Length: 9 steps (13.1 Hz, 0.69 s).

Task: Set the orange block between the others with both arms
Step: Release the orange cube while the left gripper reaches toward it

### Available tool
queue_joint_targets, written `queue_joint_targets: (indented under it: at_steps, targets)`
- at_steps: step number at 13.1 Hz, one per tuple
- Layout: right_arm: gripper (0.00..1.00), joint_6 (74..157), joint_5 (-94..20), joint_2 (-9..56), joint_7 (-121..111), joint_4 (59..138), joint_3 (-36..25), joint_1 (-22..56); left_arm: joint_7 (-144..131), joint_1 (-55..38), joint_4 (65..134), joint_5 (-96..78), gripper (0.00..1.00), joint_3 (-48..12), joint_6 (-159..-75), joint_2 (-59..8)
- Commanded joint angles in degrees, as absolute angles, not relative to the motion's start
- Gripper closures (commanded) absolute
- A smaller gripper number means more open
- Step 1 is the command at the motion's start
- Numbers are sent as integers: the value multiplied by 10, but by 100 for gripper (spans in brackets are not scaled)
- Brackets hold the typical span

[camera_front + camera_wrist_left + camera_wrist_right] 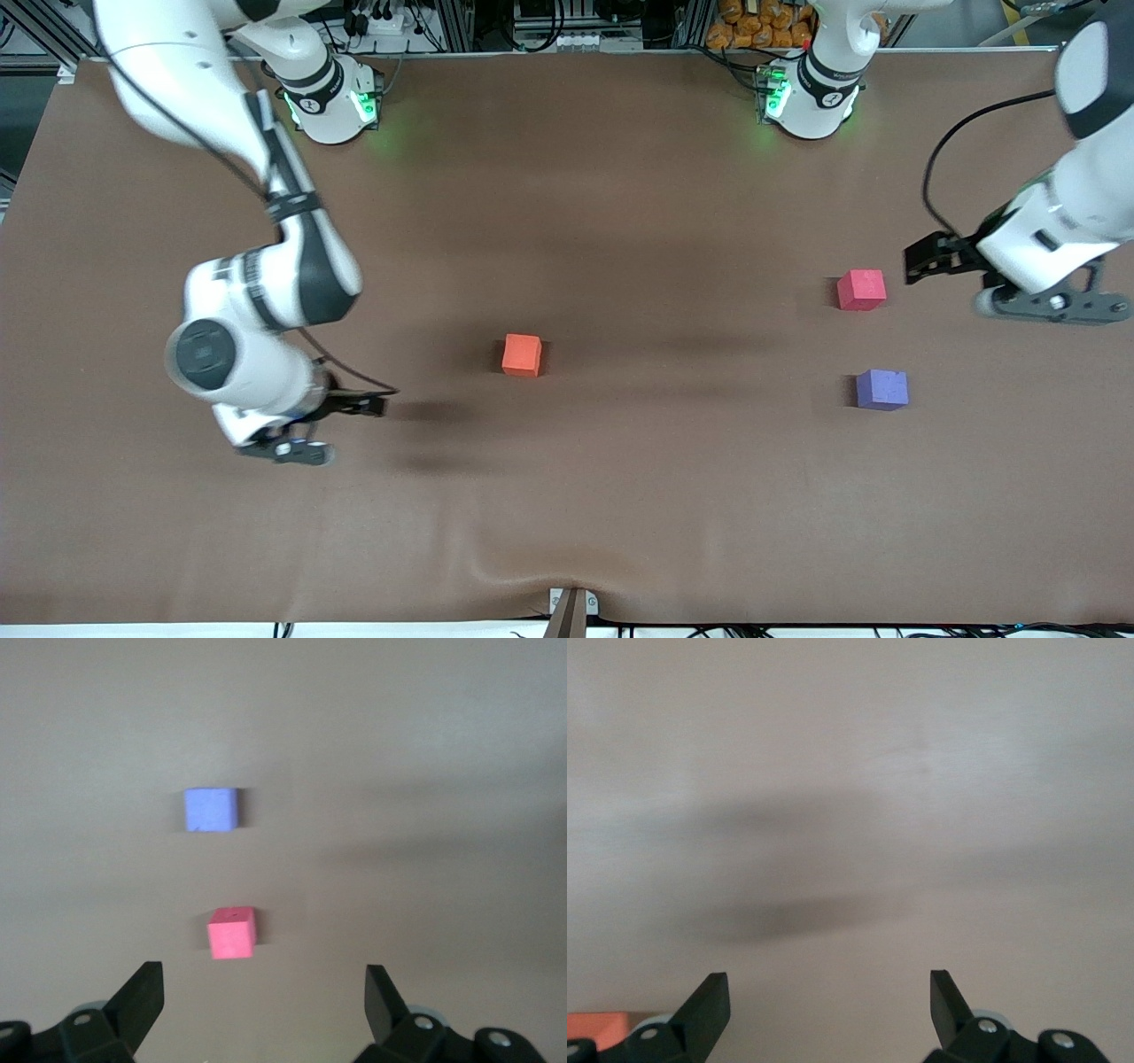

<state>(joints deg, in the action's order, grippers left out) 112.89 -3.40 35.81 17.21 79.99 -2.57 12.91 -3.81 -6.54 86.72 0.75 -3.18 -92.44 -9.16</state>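
Observation:
The orange block (pixel 522 354) sits alone on the brown table near its middle; a corner of the orange block (pixel 598 1026) shows at the edge of the right wrist view. The others, a pinkish-red cube (pixel 861 290) and a purple-blue cube (pixel 881 389), stand apart toward the left arm's end, the purple-blue one nearer the front camera. My right gripper (pixel 288 452) (pixel 828 979) hangs open and empty toward the right arm's end, well clear of the orange block. My left gripper (pixel 1054 307) (pixel 264 973) is open and empty, up beside the pinkish-red cube (pixel 232 933), with the purple-blue cube (pixel 211 809) farther off.
A brown mat (pixel 620 496) covers the whole table. A small clamp (pixel 571 610) sits at its front edge. Both arm bases (pixel 332 106) (pixel 808 99) glow green along the back edge.

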Motion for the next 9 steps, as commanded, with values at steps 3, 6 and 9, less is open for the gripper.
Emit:
queue_joint_targets:
  at_steps: [3,6,9]
  targets:
    - [0,1102,-25,268,63,856,-12,35,-97,-126,790,12,0,-30,-922,-160]
    - [0,1046,-25,204,17,861,-12,-9,-128,-170,767,13,0,-26,-938,-188]
    - [0,956,-22,127,-1,861,-12,-38,-171,-197,751,13,0,-26,-944,-214]
